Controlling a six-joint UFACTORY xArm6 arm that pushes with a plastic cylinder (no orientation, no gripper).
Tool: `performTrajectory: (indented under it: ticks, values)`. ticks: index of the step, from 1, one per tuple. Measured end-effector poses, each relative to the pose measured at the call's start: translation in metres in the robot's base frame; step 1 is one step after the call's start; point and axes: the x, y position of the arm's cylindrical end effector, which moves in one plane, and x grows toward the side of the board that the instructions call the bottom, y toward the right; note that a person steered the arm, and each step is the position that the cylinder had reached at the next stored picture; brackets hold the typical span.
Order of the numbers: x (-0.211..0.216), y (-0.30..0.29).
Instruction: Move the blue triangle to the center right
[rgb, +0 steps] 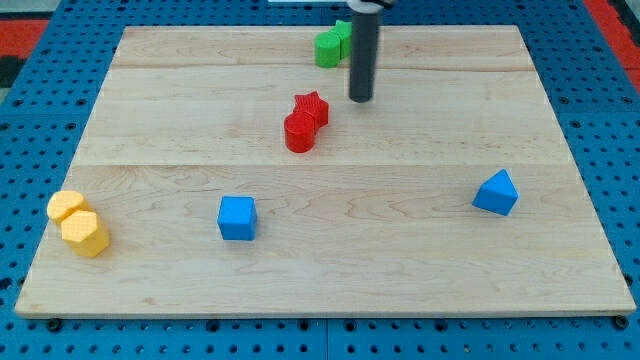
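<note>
The blue triangle (496, 192) lies on the wooden board at the view's right, a little below the middle height. My tip (360, 99) stands in the upper middle of the board, far up and to the left of the blue triangle. It is just right of the red star (312, 106) and the red cylinder (299, 132), apart from both.
Two green blocks (332, 45) sit at the top edge just left of the rod. A blue cube (237, 218) lies at the lower middle left. Two yellow blocks (78, 224) sit at the lower left corner. The board (560, 300) rests on a blue pegboard.
</note>
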Motion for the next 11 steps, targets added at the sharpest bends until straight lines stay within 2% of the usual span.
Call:
performTrajectory:
  ticks: [1, 3, 4, 7, 9, 11]
  values:
    - [0.039, 0.039]
    - [0.157, 0.041]
    - [0.186, 0.065]
    - [0.147, 0.121]
    - [0.162, 0.173]
    - [0.130, 0.175]
